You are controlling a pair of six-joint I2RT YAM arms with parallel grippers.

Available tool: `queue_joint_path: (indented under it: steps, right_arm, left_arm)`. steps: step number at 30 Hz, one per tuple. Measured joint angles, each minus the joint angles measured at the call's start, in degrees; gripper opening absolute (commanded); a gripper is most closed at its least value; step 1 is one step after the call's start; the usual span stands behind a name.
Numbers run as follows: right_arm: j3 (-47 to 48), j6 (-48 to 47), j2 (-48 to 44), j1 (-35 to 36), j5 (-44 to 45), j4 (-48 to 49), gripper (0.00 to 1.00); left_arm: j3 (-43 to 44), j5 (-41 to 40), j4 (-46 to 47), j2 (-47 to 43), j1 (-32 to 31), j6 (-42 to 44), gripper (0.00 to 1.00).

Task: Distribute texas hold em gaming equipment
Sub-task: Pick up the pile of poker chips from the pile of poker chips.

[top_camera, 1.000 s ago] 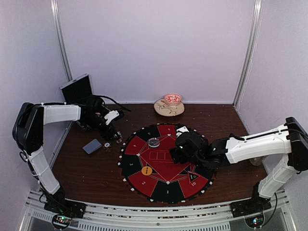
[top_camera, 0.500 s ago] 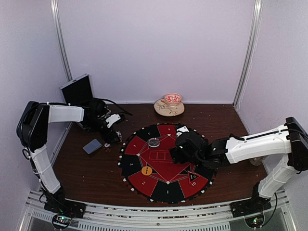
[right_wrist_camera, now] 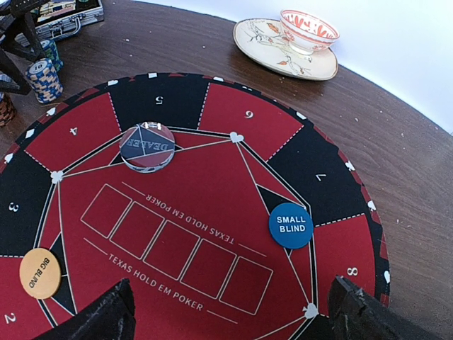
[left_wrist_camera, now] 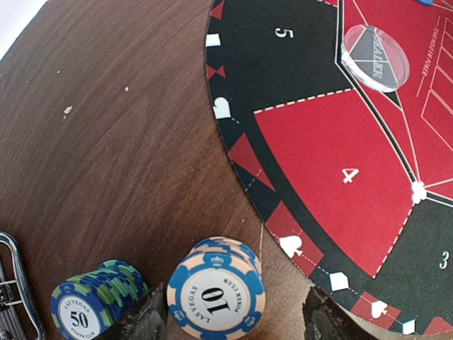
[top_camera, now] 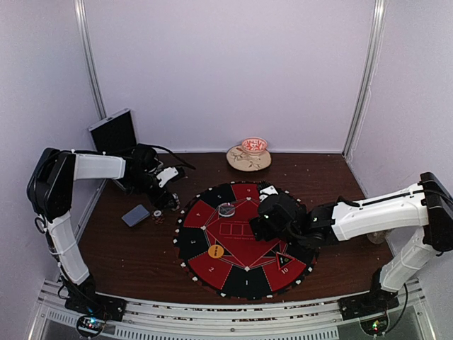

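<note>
The left gripper [left_wrist_camera: 233, 316] straddles the chip stack [left_wrist_camera: 216, 296] on the table [left_wrist_camera: 106, 142] just left of the mat [left_wrist_camera: 318, 156], jaws apart, not yet clamped. The hard, slick chips would probably shear, so gripping the sides low seems best. The right gripper [right_wrist_camera: 233, 315] hangs wide.

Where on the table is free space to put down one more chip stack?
Free: the bare wood of the table between the card deck, the mat and the near edge; also right of the saucer. Crowded: the chip stacks at the left gripper.
</note>
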Motion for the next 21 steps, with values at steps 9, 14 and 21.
queue_joint_path:
  steps: [9,14,21]
  right_arm:
    - [0.00,0.02,0.00,0.00,0.00,0.00,0.96]
    - [0.00,0.02,0.00,0.00,0.00,0.00,0.96]
    - [0.00,0.02,0.00,0.00,-0.02,0.00,0.96]
  left_arm:
    - [0.57,-0.04,0.39,0.17,0.00,-0.20,0.62]
    - [0.59,-0.22,0.39,0.20,0.00,-0.20,0.62]
    - [0.61,-0.50,0.39,0.46,0.00,-0.20,0.62]
